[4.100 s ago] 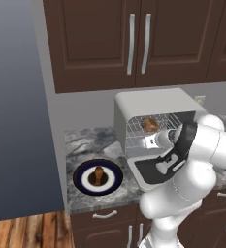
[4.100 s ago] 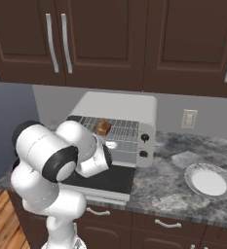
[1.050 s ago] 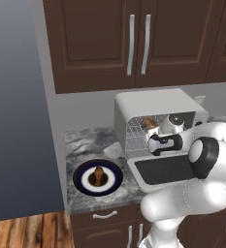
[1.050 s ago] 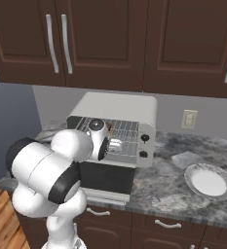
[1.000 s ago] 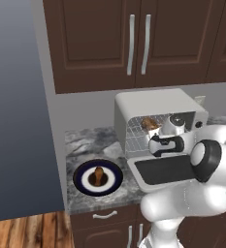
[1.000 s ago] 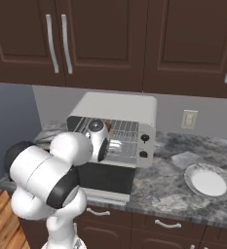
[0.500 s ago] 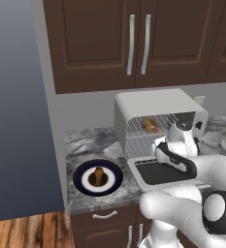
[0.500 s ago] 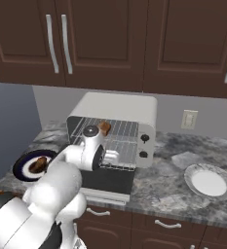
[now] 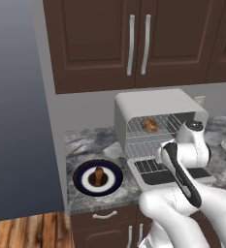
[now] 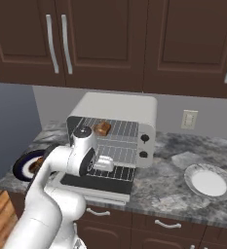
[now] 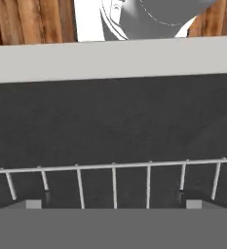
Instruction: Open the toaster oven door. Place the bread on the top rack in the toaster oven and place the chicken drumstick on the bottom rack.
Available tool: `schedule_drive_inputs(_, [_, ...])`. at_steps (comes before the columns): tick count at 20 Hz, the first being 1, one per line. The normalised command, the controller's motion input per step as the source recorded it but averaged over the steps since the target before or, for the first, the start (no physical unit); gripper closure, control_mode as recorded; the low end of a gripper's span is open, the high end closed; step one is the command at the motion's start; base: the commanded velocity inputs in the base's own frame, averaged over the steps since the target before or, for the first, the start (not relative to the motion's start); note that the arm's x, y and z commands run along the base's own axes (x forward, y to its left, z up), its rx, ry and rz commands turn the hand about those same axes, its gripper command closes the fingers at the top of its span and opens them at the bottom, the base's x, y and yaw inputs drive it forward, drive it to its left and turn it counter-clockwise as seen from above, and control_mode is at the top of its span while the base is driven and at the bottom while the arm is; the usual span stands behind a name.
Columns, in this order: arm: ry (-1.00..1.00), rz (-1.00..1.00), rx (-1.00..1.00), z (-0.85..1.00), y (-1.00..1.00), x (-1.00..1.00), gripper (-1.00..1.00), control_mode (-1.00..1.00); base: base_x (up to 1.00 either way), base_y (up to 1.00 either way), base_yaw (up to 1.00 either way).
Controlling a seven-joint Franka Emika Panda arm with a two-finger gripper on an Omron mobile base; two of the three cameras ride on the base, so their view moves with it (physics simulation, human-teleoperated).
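Note:
The toaster oven (image 9: pixel 158 104) stands on the counter with the toaster oven door (image 9: pixel 175 175) dropped flat. The bread (image 9: pixel 149 124) lies free on the top rack (image 10: pixel 122 130); the bottom rack (image 10: pixel 119 154) below it holds nothing. The chicken drumstick (image 9: pixel 99 175) sits on a dark blue plate (image 9: pixel 83 170) left of the oven. My gripper (image 10: pixel 104 165) hangs at the oven mouth, pointing down. In the hand view my gripper (image 11: pixel 114 204) is open over the bottom rack's front wire (image 11: pixel 114 168) and the door's dark glass (image 11: pixel 115 121), with nothing between its fingertips (image 11: pixel 34 204).
A white plate (image 10: pixel 210 181) lies on the grey stone counter (image 10: pixel 173 194) right of the oven. Dark wood cabinets (image 9: pixel 134 38) hang overhead. A wall outlet (image 10: pixel 188 119) is behind. My own arm (image 9: pixel 182 179) covers part of the open door.
The hand has drawn back out of the oven cavity and tipped down over the door. The bread stays on the top rack. The drumstick has not moved.

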Motion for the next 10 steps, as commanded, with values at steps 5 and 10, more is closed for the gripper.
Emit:
schedule_drive_inputs(5, [0.00, 0.01, 0.00, 1.00, 1.00, -0.10, -1.00, -1.00, 0.00, 0.00, 0.00])
schedule_drive_inputs(10, [0.15, 0.02, 0.03, 0.56, 1.00, -0.31, -1.00, -1.00, 0.00, 0.00, 0.00])
